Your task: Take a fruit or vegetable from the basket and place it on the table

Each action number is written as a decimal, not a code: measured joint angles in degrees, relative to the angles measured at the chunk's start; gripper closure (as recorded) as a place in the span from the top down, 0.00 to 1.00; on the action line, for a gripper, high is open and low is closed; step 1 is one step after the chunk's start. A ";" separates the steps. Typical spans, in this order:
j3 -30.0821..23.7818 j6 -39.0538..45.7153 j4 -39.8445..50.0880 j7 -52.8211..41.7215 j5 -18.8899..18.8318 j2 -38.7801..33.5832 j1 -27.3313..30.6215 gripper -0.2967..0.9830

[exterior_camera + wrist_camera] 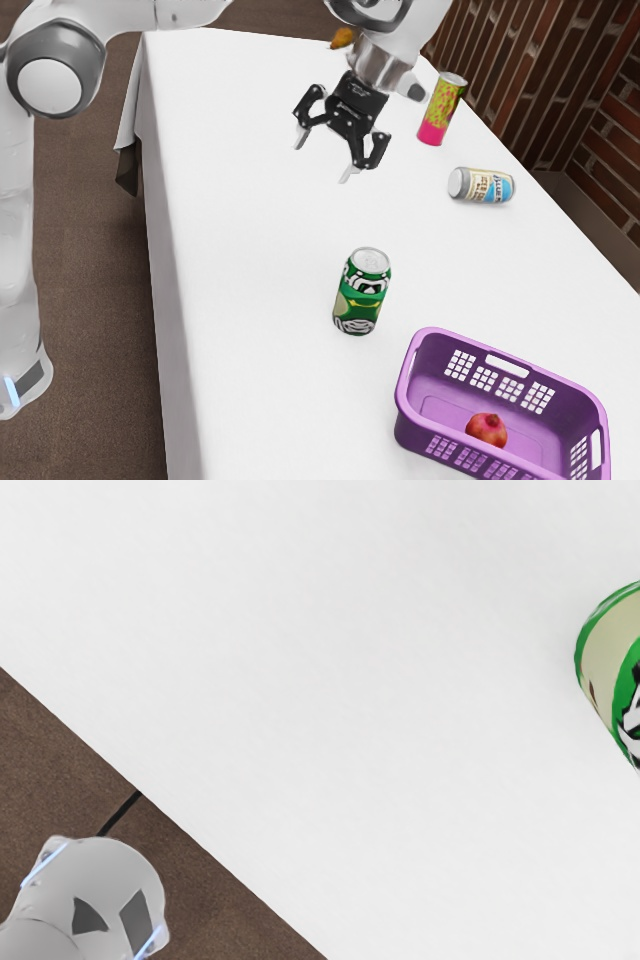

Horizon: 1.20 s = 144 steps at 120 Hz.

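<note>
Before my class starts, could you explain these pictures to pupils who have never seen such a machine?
This is a robot arm with a black gripper. The exterior view comes from a camera beside the arm; the wrist view, from one on its hand, looking down. On the white table stand a green can and a tall pink and yellow can; a third can lies on its side. A purple basket holds a red fruit. Something orange-brown is partly hidden behind the arm. The gripper is open and holds nothing.
</note>
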<state>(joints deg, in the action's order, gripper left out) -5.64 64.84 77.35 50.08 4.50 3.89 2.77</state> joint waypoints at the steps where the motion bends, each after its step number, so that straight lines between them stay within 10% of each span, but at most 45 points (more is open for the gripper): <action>1: -0.01 0.91 0.06 1.24 0.02 0.03 -0.01 0.77; 48: -0.91 18.65 0.93 39.72 2.72 -5.12 -0.25 0.77; 62: -5.40 19.31 -5.23 42.93 3.77 2.96 -0.46 0.77; 85: -10.67 20.39 -16.47 46.04 4.25 16.67 -17.19 0.77; 144: -10.11 24.86 -15.59 49.61 6.82 23.33 -16.59 0.77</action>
<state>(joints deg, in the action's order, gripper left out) -15.75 89.70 61.76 99.69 11.32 27.22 -13.82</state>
